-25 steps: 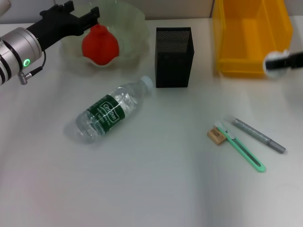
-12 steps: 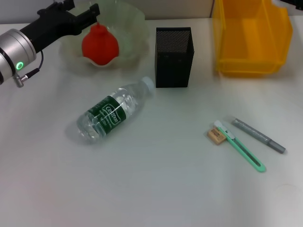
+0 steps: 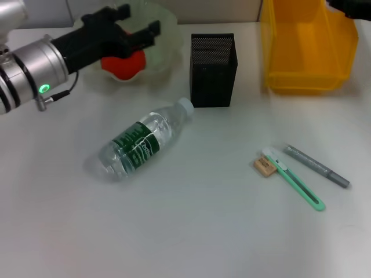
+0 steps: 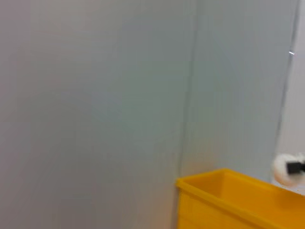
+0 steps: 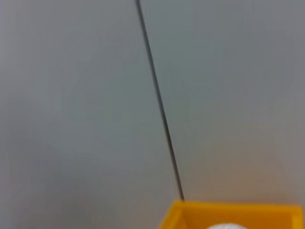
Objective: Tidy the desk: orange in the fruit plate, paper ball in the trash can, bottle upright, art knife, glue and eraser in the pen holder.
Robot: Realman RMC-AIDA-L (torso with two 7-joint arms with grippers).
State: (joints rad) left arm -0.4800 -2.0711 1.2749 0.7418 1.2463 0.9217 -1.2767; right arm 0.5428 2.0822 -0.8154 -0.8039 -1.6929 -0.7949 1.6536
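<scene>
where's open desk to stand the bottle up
Bare desk lies nearer the robot than the bottle, and between it and the eraser. It is crowded by the art knife and glue, and where the left gripper hangs over the fruit plate.

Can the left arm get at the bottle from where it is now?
Probably yes. The left gripper hangs open over the fruit plate, and the bottle lies on its side on bare desk just in front, with nothing between them.

Silver-cuffed left arm [image 3: 35,66], green status light, thin cable, black left hand [image 3: 136,32].
</scene>
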